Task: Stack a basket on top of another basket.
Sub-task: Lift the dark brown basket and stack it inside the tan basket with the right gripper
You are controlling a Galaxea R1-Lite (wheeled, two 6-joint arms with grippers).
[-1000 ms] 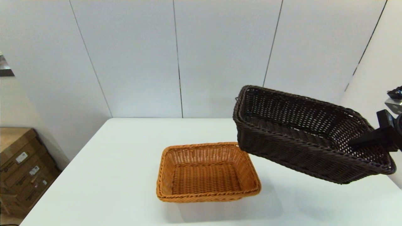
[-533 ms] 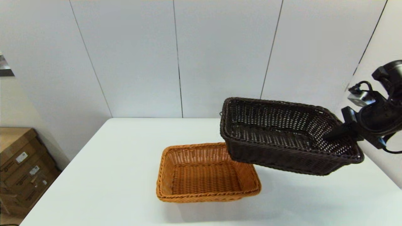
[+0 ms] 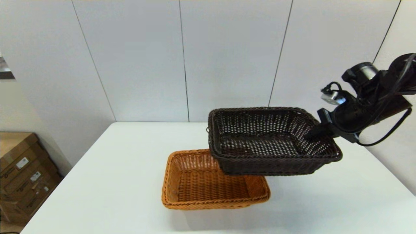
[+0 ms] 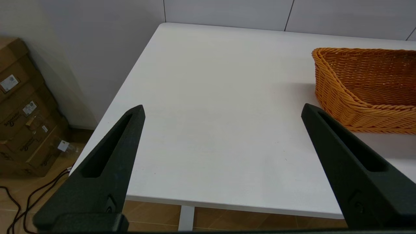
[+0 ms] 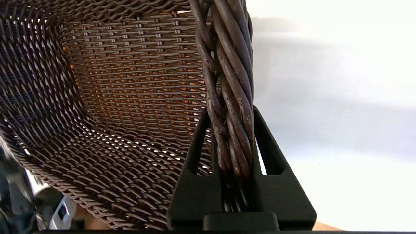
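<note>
The dark brown basket (image 3: 269, 143) hangs level in the air, its left part over the right rear corner of the orange-tan basket (image 3: 208, 182), which rests on the white table (image 3: 113, 169). My right gripper (image 3: 320, 131) is shut on the dark basket's right rim. In the right wrist view the rolled rim (image 5: 230, 84) runs between the two black fingers (image 5: 195, 152), and orange shows through the weave. My left gripper (image 4: 222, 112) stands open near the table's left front edge, with the orange-tan basket (image 4: 367, 84) off to its side.
Stacked cardboard boxes (image 3: 22, 175) stand on the floor left of the table. Grey wall panels (image 3: 182, 58) close off the far side. The table's front edge (image 4: 227, 203) lies just under the left gripper.
My right arm has carried the dark basket left and down, levelling it; it now overlaps the orange-tan basket's right rear corner. The orange-tan basket has stayed put.
</note>
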